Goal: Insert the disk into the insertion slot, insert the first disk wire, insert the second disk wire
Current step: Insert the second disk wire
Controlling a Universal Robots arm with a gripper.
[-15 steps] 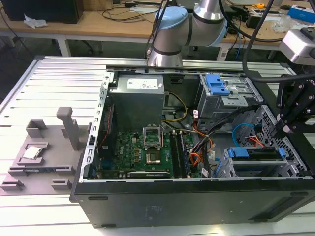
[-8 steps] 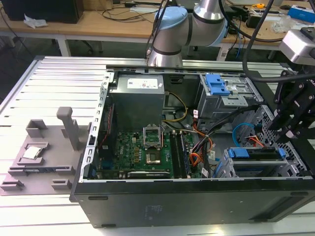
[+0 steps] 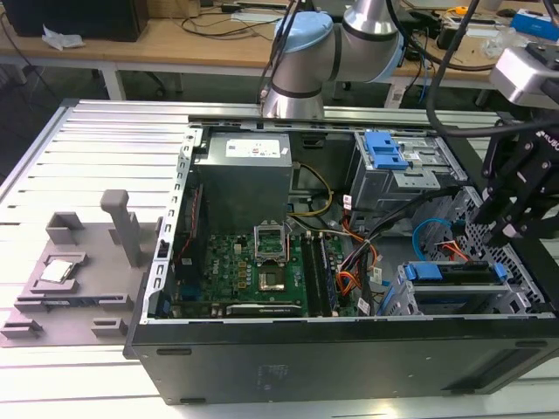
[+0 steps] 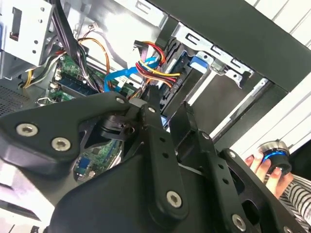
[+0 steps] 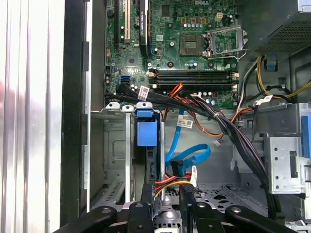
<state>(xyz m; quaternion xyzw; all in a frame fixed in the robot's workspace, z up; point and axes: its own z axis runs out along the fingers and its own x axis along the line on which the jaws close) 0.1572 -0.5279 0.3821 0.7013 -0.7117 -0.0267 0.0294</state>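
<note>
Robotics lab, slotted aluminium table [image 3: 87, 148], cluttered wooden workbench [image 3: 175, 44]

Green motherboard [image 3: 253, 271] beside grey power supply [image 3: 243, 179]

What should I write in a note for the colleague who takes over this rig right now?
State of the gripper: jaws apart, low over the insertion slot, close beside the disk.
The disk sits in the slot.
Done: disk insertion.
Left: the wires. The red-yellow wire bundle and the blue wire lie by the disk; whether either is plugged in cannot be told.
</note>
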